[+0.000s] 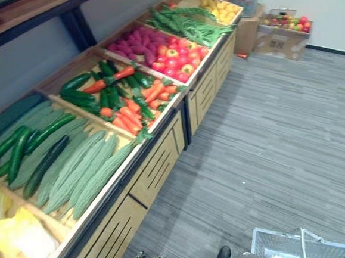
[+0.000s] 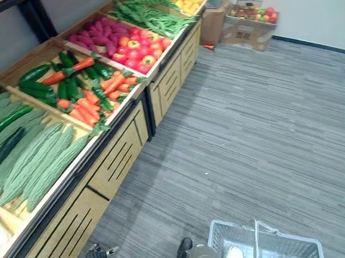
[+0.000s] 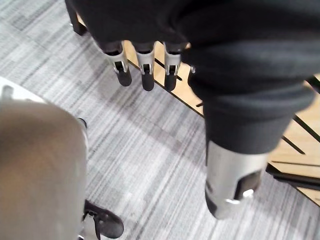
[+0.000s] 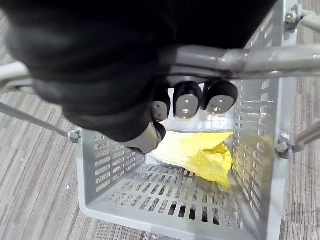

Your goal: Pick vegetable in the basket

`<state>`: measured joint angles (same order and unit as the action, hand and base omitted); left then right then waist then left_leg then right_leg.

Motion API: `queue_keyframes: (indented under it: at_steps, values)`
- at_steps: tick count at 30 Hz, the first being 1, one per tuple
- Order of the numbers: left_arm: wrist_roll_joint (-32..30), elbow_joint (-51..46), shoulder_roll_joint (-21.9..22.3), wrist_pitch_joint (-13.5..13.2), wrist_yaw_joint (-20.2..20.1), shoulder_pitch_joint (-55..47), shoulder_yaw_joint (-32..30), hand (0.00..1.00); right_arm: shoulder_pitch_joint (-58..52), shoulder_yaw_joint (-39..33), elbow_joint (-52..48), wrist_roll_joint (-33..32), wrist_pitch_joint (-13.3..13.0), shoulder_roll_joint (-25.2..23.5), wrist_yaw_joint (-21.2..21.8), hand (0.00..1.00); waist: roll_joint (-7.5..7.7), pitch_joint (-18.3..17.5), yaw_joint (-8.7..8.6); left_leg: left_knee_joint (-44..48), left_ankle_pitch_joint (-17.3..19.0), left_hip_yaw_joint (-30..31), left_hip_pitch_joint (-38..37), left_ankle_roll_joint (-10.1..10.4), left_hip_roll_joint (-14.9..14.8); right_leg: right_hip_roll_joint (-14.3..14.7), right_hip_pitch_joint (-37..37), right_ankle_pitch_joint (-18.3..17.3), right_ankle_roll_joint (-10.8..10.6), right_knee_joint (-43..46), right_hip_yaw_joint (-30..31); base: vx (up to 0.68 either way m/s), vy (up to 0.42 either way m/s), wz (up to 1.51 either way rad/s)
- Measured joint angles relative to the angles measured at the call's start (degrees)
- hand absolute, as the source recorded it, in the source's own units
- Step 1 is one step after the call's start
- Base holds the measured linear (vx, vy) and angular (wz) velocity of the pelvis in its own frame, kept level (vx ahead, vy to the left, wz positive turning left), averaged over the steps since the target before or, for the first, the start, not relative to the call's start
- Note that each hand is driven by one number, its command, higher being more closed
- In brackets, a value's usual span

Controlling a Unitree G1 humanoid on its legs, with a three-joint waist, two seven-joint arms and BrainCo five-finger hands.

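A grey plastic basket hangs low at my right side, above the grey carpet. My right hand is shut on the basket's metal handle, with its fingers curled round the bar. A pale yellow leafy vegetable lies on the basket floor, also seen as a pale patch. My left hand hangs beside the wooden stand, open, with its fingers straight and nothing in them.
The long wooden display stand runs along my left. It holds yellow cabbage, pale green gourds, cucumbers, carrots, purple sweet potatoes, tomatoes and green beans. Cardboard boxes stand at the far wall.
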<state>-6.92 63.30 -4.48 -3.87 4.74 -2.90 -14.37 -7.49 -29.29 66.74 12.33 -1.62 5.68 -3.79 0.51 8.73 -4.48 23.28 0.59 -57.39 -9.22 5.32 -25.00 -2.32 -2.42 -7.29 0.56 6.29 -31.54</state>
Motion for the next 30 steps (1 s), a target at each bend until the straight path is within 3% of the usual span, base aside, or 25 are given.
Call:
queue_keyframes:
  at_steps: [2, 3, 4, 6, 8, 11, 13, 14, 15, 20, 23, 25, 27, 29, 30]
  values:
    - [1.00, -0.04, 0.73, -0.08, 0.14, 0.27, -0.21, 0.00, -0.01, 0.71, 0.16, -0.02, -0.41, 0.74, -0.10, 1.00, -0.83, 0.78, 0.06, 8.98, -1.08, 5.68, 1.04, -1.53, -3.66, 1.73, 1.27, 0.53, 1.79, -0.41, 4.52, 0.07, -0.038, -1.09]
    - [1.69, -0.14, 1.23, -0.50, 0.24, 0.13, -0.71, 0.00, 0.58, 1.35, 0.57, 0.02, -0.46, 1.63, -0.32, 1.00, -0.95, 0.98, 0.32, 13.04, 1.39, 15.41, 4.18, -1.60, -2.31, 2.13, 1.38, 1.00, 2.69, -0.21, 8.54, 0.12, 0.042, -1.65]
    - [2.00, -1.05, 1.78, -0.69, 0.75, -0.26, -1.09, 0.00, 1.65, 1.69, 1.19, 0.04, -0.58, 2.88, -0.43, 1.00, -1.20, 0.88, 0.69, 13.44, 5.26, 25.65, 6.64, -0.66, 2.68, 1.65, 1.05, 1.31, 2.36, -0.13, 12.74, 0.11, 0.078, -1.68]
    - [2.32, -2.56, 2.45, -1.17, 1.64, -1.19, -1.37, 0.00, 2.79, 1.84, 1.82, 0.04, -1.13, 4.26, -0.70, 1.00, -1.59, 0.91, 1.67, 11.32, 8.57, 36.30, 9.67, 0.24, 9.66, 1.27, 0.70, 1.96, 1.33, -0.38, 18.36, 0.11, 0.097, -1.65]
    - [2.39, -2.92, 2.49, -1.88, 1.71, -1.41, -1.71, 0.00, 2.85, 2.41, 1.86, 0.06, -1.35, 4.61, -0.72, 1.00, -1.73, 0.92, 1.85, 4.66, 10.32, 44.47, 12.10, 1.06, 13.79, 1.46, 0.91, 2.24, 0.84, -0.64, 22.48, 0.13, 0.128, -1.29]
    - [2.44, -2.99, 2.76, -2.43, 1.67, -1.37, -3.17, 0.00, 3.01, 2.85, 1.58, 0.07, -1.54, 4.50, -0.78, 1.00, -1.81, 0.95, 2.45, -6.49, 10.35, 52.64, 14.05, 1.15, 15.58, 2.20, 1.06, 2.68, -0.07, -1.31, 27.52, 0.12, 0.151, -0.99]
    - [2.40, -3.33, 3.65, -3.01, 1.75, -1.33, -5.02, 0.00, 2.87, 4.02, 0.83, 0.07, -1.61, 4.14, -1.01, 1.00, -2.14, 0.77, 3.31, -13.02, 8.85, 56.56, 14.80, 0.97, 16.16, 2.13, 0.82, 2.54, -1.96, -1.16, 31.04, 0.15, 0.245, -0.83]
    - [2.40, -3.39, 3.95, -3.06, 1.77, -1.39, -5.38, 0.00, 2.75, 4.57, 0.46, 0.07, -1.61, 4.20, -1.04, 1.00, -2.46, 0.59, 3.32, -14.20, 7.64, 56.88, 14.93, 0.80, 16.26, 2.20, 0.64, 2.31, -2.61, -1.00, 31.82, 0.13, 0.299, -0.68]
    - [2.39, -3.38, 4.76, -3.09, 1.77, -1.71, -5.95, 0.00, 2.62, 5.19, -0.19, 0.10, -1.61, 4.54, -1.02, 1.00, -3.85, 0.13, 3.42, -15.20, 3.14, 57.07, 14.97, 1.44, 15.51, 2.72, 0.55, 1.71, -3.76, -0.74, 32.81, 0.16, 0.349, -0.62]
    - [2.28, -3.77, 2.95, -3.11, 1.70, -1.86, -5.31, 0.00, 1.66, 7.36, -1.22, 0.26, -2.69, 0.94, -1.05, 1.00, 0.69, -1.99, 3.95, -16.93, 4.76, 52.40, 13.72, -1.97, 21.67, -4.49, 0.76, 2.54, -6.74, -2.57, 33.85, 0.16, 0.310, -0.27]
    - [2.18, -3.61, 2.01, -3.12, 1.70, -1.70, -3.79, 0.00, 1.13, 7.24, -1.21, 0.38, -2.53, 1.34, -1.06, 1.00, 1.35, -2.28, 4.86, -17.18, 6.08, 50.48, 12.10, -3.86, 24.05, -6.93, 1.27, 2.48, -7.94, -2.26, 33.80, 0.17, 0.226, -0.19]
    - [2.16, -2.69, 1.49, -3.09, 1.70, -1.62, -2.97, 0.00, 1.12, 7.09, -1.33, 0.82, -2.53, 1.35, -1.09, 1.00, 1.15, -2.27, 4.78, -16.83, 7.50, 49.84, 10.32, -4.59, 24.39, -7.05, 1.27, 2.17, -8.38, 0.99, 33.83, 0.14, 0.140, -0.25]
    - [1.84, -2.22, 0.80, -3.04, 1.70, -1.36, -0.49, 0.00, 1.06, 6.66, -2.88, 0.68, -2.68, 1.28, -1.10, 1.00, 0.26, -1.88, 4.82, -16.38, 9.33, 48.28, 7.71, -5.10, 23.24, -6.00, -3.48, 2.00, -8.07, 14.33, 33.90, 0.07, 0.108, -0.38]
    - [1.60, -2.16, 0.05, -2.98, 1.63, -1.35, 1.25, 0.00, 0.74, 6.65, -4.12, 0.58, -3.04, 0.33, -1.08, 1.00, 0.66, -1.44, 4.71, -15.92, 10.65, 47.17, 5.95, -5.73, 23.54, -6.16, -8.61, 2.28, -7.56, 26.92, 33.95, 0.05, 0.088, -0.25]
    - [1.28, -2.12, -0.57, -2.77, 1.69, -1.16, 1.79, 0.00, -0.16, 6.76, -4.58, 0.40, -3.64, -0.28, -1.09, 1.00, 1.56, -1.15, 4.56, -15.77, 11.70, 46.79, 3.62, -6.29, 23.95, -7.28, -11.11, 2.58, -7.16, 34.60, 33.99, 0.11, 0.045, -0.12]
